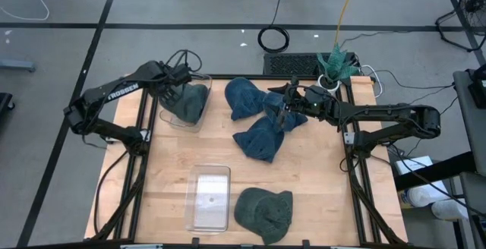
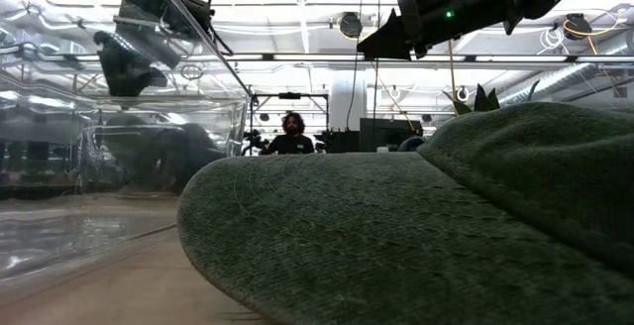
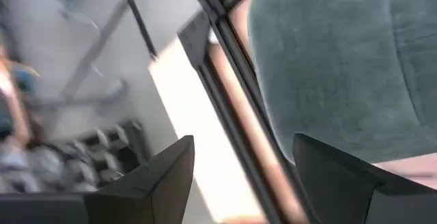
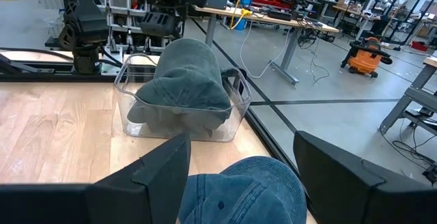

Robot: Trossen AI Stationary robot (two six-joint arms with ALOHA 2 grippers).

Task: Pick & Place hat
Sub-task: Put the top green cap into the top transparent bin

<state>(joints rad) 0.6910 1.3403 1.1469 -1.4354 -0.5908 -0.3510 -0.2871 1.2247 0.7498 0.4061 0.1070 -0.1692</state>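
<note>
A grey-green hat (image 1: 190,101) (image 4: 188,80) sits in a clear bin (image 1: 173,118) at the far left, its crown rising above the rim. My left gripper (image 1: 181,78) (image 3: 242,176) hangs open just above that bin's far-left side, nothing between its fingers. Three blue hats (image 1: 243,97) (image 1: 262,139) (image 1: 296,116) lie in a loose cluster at the table's far middle. My right gripper (image 1: 282,101) (image 4: 242,169) stands open and level above them, pointing toward the bin, with a blue hat's crown (image 4: 239,190) below it. A dark green hat (image 1: 264,212) lies at the near edge.
A second clear bin (image 1: 209,196) stands with nothing in it near the front, left of the green hat (image 2: 416,236). Black frame rails (image 1: 144,135) run along the table's left and right edges. Bare wood shows at the near left and near right.
</note>
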